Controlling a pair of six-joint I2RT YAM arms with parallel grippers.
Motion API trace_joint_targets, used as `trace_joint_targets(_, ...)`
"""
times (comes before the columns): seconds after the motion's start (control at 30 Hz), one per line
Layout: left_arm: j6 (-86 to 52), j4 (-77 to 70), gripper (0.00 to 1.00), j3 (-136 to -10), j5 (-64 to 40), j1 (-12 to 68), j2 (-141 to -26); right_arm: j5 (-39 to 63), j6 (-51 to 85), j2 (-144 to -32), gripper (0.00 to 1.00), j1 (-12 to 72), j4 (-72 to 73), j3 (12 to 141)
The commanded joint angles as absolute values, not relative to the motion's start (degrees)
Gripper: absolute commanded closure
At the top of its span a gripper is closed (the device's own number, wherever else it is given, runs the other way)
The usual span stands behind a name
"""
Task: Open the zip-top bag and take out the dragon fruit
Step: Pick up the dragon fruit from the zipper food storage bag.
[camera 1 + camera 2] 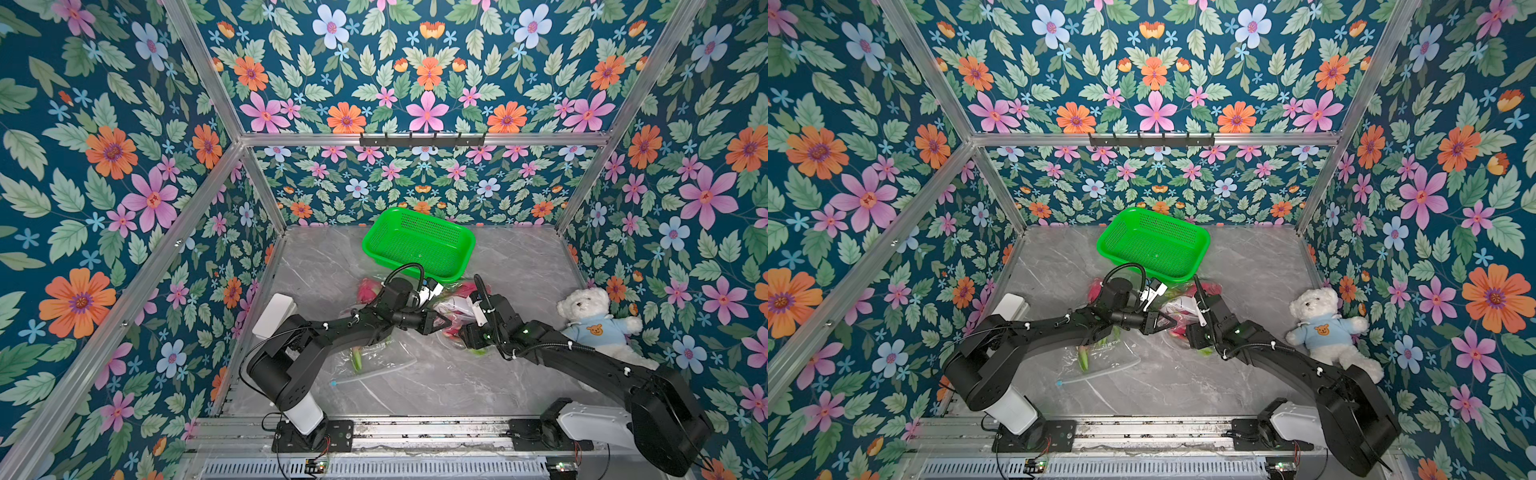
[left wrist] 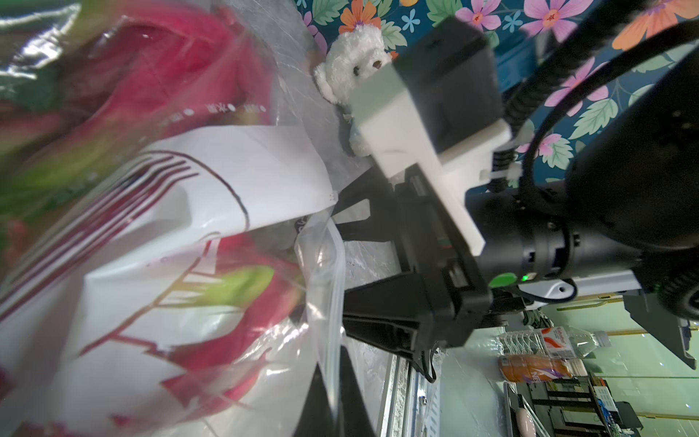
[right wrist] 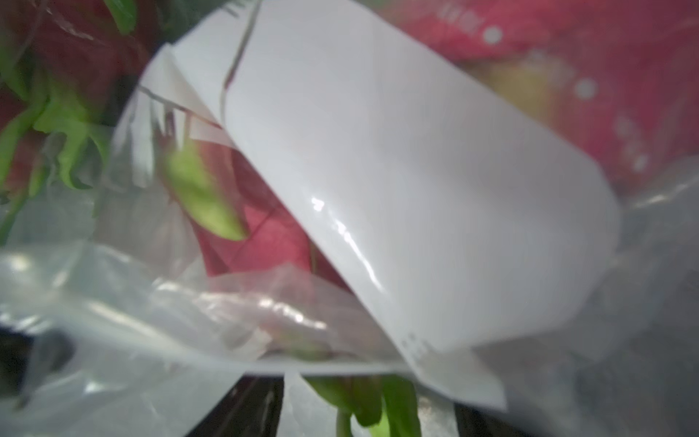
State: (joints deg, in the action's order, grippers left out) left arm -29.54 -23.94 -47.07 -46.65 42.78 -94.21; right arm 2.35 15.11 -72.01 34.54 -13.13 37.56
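The left hand [image 1: 445, 322] is pinching a fold of the zip-top bag [image 1: 376, 358], fingers pressed together. The right hand [image 2: 338, 265], facing it, is standing spread with the bag's rim running between its fingers. The dragon fruit [image 2: 181, 64] are lying inside the plastic, close against both hands. Nothing is sitting in the green basket [image 1: 419, 245] beyond them. The opening looks under way. Whether the zip is fully parted I cannot tell, and every fruit is waiting to come out.

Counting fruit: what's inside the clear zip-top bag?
Magenta-pink, green-scaled dragon fruit and a curled white printed sheet show through the clear bag. Black robot arms cover much, so the count is hidden.
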Motion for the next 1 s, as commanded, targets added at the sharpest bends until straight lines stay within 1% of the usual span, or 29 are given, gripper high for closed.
trace_joint_targets(0.0,-28.93,-24.33,1.0,-47.46,-46.32,42.84,-93.96,3.89,12.88,-74.59,0.31,34.63,-10.25,39.35)
trace_joint_targets(0.27,-29.15,-25.09,1.0,-47.29,-45.97,42.83,-94.64,5.35,10.91,-80.92,0.31,34.72,-9.14,42.25)
trace_joint_targets(0.33,-29.24,-25.14,1.0,-47.37,-46.05,42.85,-94.9,7.7,11.31,-81.37,0.32,34.72,-9.4,42.61)
trace_joint_targets(0.43,-29.13,-25.16,1.0,-47.46,-45.97,42.81,-95.19,14.6,13.58,-80.38,0.35,34.69,-9.22,42.74)
trace_joint_targets(0.5,-29.17,-25.27,1.0,-47.59,-45.97,42.77,-95.44,16.6,15.2,-79.38,0.36,34.72,-7.93,42.06)
trace_joint_targets(0.6,-29.14,-25.4,1.0,-47.97,-46.36,42.78,-95.97,12.12,15.02,-78.87,0.35,34.72,-7.29,41.23)
trace_joint_targets(0.73,-29.22,-25.22,1.0,-48.77,-47.1,42.8,-96.57,5.14,12.45,-81.5,0.33,34.72,-8.93,42.96)
trace_joint_targets(0.97,-29.22,-25.14,1.0,-48.64,-46.75,42.79,-95.89,3.4,10.72,-88.52,0.31,35.1,-10.43,45.36)
